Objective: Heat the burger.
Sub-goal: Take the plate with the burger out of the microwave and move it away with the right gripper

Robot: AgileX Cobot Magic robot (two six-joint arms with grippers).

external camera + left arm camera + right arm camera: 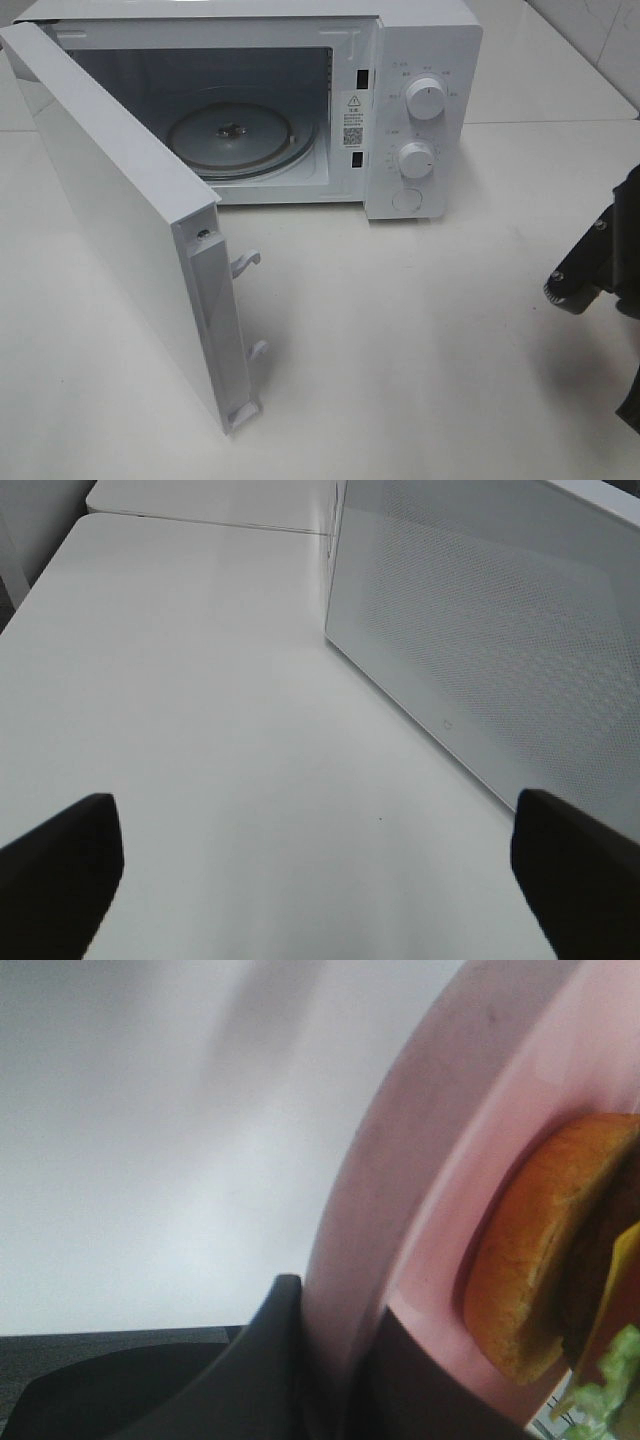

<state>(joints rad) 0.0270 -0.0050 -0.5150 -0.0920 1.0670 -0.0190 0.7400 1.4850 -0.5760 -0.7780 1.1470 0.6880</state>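
Left gripper (320,880): seen only from its own wrist camera, where two dark fingertips (60,865) stood at opposite edges of the frame with a wide gap between them, nothing held. Right gripper (335,1360): its dark fingers (250,1370) were pinched close together on the rim of a pink plate (420,1160). In the high view, only part of the black right arm (600,260) showed at the right edge.
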